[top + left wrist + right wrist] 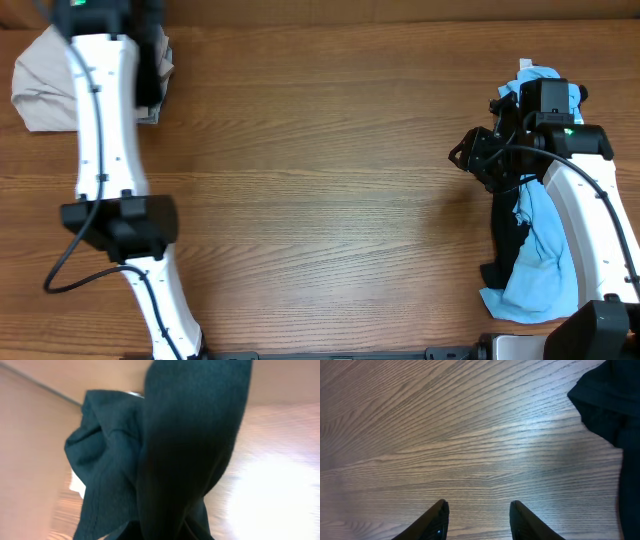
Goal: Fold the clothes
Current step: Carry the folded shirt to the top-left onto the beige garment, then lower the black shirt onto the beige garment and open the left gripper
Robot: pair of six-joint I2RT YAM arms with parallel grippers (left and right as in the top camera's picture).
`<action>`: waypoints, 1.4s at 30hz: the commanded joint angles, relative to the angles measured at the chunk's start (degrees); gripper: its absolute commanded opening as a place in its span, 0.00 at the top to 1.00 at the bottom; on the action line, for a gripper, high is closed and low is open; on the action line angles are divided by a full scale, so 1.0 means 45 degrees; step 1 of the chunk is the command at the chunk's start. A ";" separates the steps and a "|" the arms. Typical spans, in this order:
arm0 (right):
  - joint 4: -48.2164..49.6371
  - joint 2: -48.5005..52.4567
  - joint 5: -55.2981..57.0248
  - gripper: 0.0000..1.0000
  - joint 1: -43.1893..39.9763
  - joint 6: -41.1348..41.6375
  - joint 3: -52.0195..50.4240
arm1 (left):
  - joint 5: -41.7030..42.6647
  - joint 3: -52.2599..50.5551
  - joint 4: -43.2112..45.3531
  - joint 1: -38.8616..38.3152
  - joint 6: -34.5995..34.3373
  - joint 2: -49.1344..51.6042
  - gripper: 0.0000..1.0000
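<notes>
My left gripper (150,55) is at the far left corner, over a pale beige cloth (40,90). It is shut on a dark garment (152,85), which hangs in front of its camera and hides the jaws in the left wrist view (190,435). My right gripper (462,157) is open and empty well above bare wood (479,505). It sits left of a heap made of a light blue cloth (545,260) and a black cloth (505,240). An edge of the black cloth shows at the right of the right wrist view (615,400).
The wooden table (320,180) runs between the two arms. The left arm's white link (100,120) crosses the left side. The right arm's base (600,320) stands at the front right, beside the heap.
</notes>
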 commanded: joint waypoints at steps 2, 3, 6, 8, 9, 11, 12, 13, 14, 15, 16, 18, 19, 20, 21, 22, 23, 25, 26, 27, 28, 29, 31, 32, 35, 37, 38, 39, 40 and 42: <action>0.0039 -0.0097 0.0136 0.57 -0.0058 -0.0087 0.0204 | -0.0306 0.0418 0.1962 0.1588 0.2045 -0.0418 0.96; 0.0034 -0.0097 0.0136 0.57 -0.0058 -0.0083 0.0204 | -0.0306 0.0413 0.2312 0.1821 0.2365 -0.0418 0.96; 0.0034 -0.0097 0.0141 0.57 -0.0058 -0.0083 0.0204 | -0.0180 0.0355 0.3502 0.2545 0.3264 -0.0374 0.96; 0.0029 -0.0097 0.0238 0.57 -0.0053 -0.0063 0.0204 | 0.0350 0.0325 0.4163 0.2992 0.3701 -0.0253 0.96; 0.0024 -0.0097 0.0335 0.57 -0.0039 -0.0034 0.0204 | 0.0719 0.0291 0.4464 0.3215 0.3779 -0.0185 0.96; -0.0019 -0.0097 0.0374 0.57 -0.0034 -0.0039 0.0204 | 0.1350 0.0209 0.5110 0.3711 0.3808 0.0112 0.96; -0.0039 -0.0097 0.0374 0.57 -0.0034 -0.0039 0.0204 | 0.1481 0.0185 0.5309 0.3866 0.3808 0.0223 0.96; -0.0053 -0.0097 0.0384 0.57 -0.0034 -0.0039 0.0204 | 0.1530 0.0141 0.5518 0.4046 0.3803 0.0432 0.96; -0.0058 -0.0097 0.0457 0.57 -0.0034 -0.0039 0.0204 | 0.1559 0.0131 0.5649 0.4182 0.3813 0.0641 0.96; -0.0063 -0.0097 0.0554 0.57 -0.0034 -0.0034 0.0204 | 0.1559 0.0131 0.5712 0.4269 0.3818 0.0835 0.96; -0.0063 -0.0097 0.0563 0.57 -0.0034 -0.0034 0.0204 | 0.1564 0.0131 0.5727 0.4333 0.3813 0.1001 0.96; -0.0068 -0.0097 0.0563 0.57 -0.0034 -0.0034 0.0204 | 0.1564 0.0126 0.5722 0.4405 0.3818 0.1428 0.96; -0.0068 -0.0097 0.0563 0.57 -0.0034 -0.0034 0.0204 | 0.1569 0.0126 0.5722 0.4405 0.3818 0.1647 0.96; -0.0078 -0.0097 0.0563 0.57 -0.0034 -0.0034 0.0204 | 0.1583 0.0126 0.5722 0.4401 0.3818 0.1962 0.96; -0.0078 -0.0097 0.0563 0.57 -0.0034 -0.0034 0.0204 | 0.1705 0.0126 0.5697 0.4376 0.3818 0.2176 0.96; -0.0078 -0.0097 0.0563 0.57 -0.0034 -0.0034 0.0204 | 0.1943 0.0126 0.5659 0.4333 0.3813 0.2380 0.96; -0.0078 -0.0097 0.0563 0.57 -0.0034 -0.0034 0.0204 | 0.2239 0.0126 0.5620 0.4279 0.3813 0.2594 0.96; -0.0083 -0.0097 0.0563 0.57 -0.0034 -0.0034 0.0204 | 0.2642 0.0126 0.5615 0.4085 0.3808 0.2939 0.96; -0.0112 -0.0097 0.0563 0.57 -0.0034 -0.0034 0.0204 | 0.2749 0.0126 0.5625 0.3925 0.3808 0.3113 0.96; -0.0117 -0.0097 0.0563 0.57 -0.0034 -0.0034 0.0204 | 0.2783 0.0126 0.5629 0.3740 0.3808 0.3245 0.96; -0.0141 -0.0097 0.0563 0.57 -0.0034 -0.0029 0.0204 | 0.2764 0.0126 0.5663 0.3366 0.3813 0.3453 0.96; -0.0151 -0.0097 0.0563 0.57 -0.0034 -0.0029 0.0204 | 0.2754 0.0126 0.5683 0.3113 0.3813 0.3541 0.96; -0.0170 -0.0097 0.0563 0.57 -0.0034 -0.0029 0.0204 | 0.2749 0.0121 0.5639 0.2657 0.3808 0.3745 0.96; -0.0170 -0.0097 0.0563 0.57 -0.0034 -0.0034 0.0204 | 0.2705 0.0121 0.5532 0.2370 0.3793 0.3929 0.96; -0.0170 -0.0097 0.0559 0.57 -0.0034 -0.0029 0.0204 | 0.2705 0.0097 0.4857 0.1608 0.3750 0.4328 0.82; -0.0165 -0.0097 0.0559 0.56 -0.0034 -0.0034 0.0204 | 0.2701 0.0092 0.4177 0.1025 0.3750 0.4634 0.24; -0.0165 -0.0097 0.0563 0.53 -0.0034 -0.0034 0.0204 | 0.2681 0.0092 0.4027 0.0850 0.3750 0.4745 0.00; -0.0165 -0.0097 0.0563 0.50 -0.0034 -0.0034 0.0204 | 0.2667 0.0083 0.3842 0.0670 0.3667 0.4770 0.00; -0.0165 -0.0097 0.0559 0.47 -0.0034 -0.0034 0.0204 | 0.2662 0.0053 0.3764 0.0539 0.3478 0.4775 0.00; -0.0170 -0.0097 0.0559 0.45 -0.0034 -0.0039 0.0204 | 0.2497 0.0073 0.3774 0.0359 0.2637 0.4677 0.00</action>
